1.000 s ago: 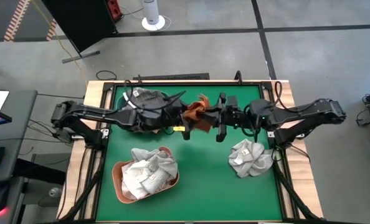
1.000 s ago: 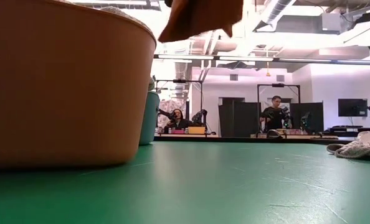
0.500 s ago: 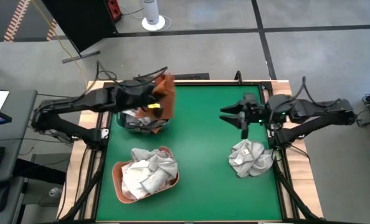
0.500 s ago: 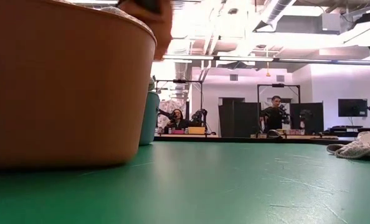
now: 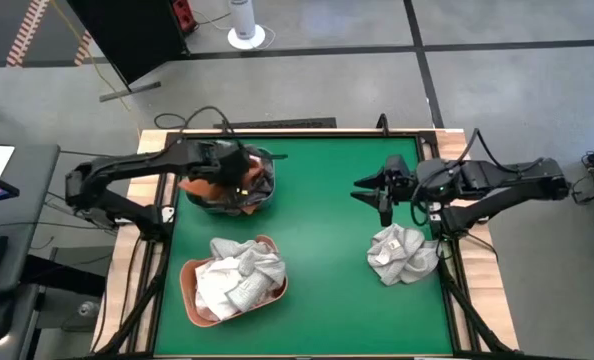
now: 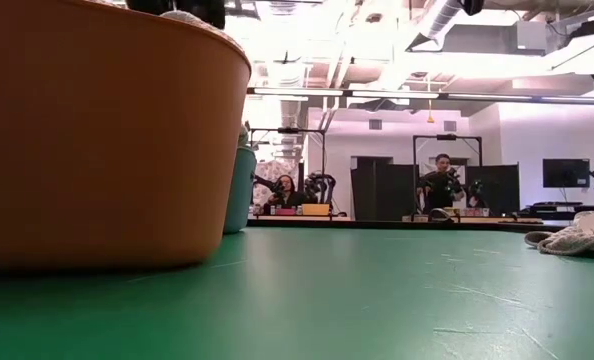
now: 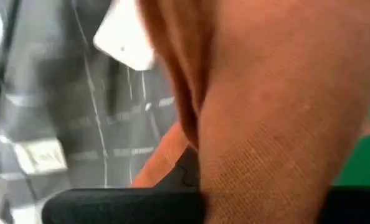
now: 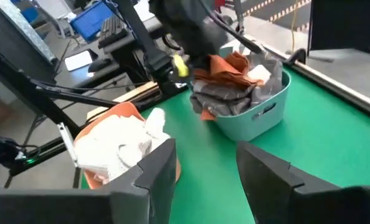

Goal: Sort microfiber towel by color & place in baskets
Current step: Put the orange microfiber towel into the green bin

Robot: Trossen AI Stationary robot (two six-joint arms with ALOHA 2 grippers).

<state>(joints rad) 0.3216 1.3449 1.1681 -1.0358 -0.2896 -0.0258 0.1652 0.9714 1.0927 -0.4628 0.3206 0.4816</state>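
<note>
Matt green surface (image 5: 322, 250) with pale wood edging, smooth plastic salmon basket (image 6: 97, 140) (faintly glossy), finely woven rust orange cloth (image 7: 266, 112), grey grid-lined cloth (image 7: 91, 118)

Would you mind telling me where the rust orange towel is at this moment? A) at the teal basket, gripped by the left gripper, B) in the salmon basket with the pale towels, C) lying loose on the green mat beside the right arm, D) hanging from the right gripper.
A: the rust orange towel sits over the teal basket on grey towels, with the left gripper shut on it.
</note>
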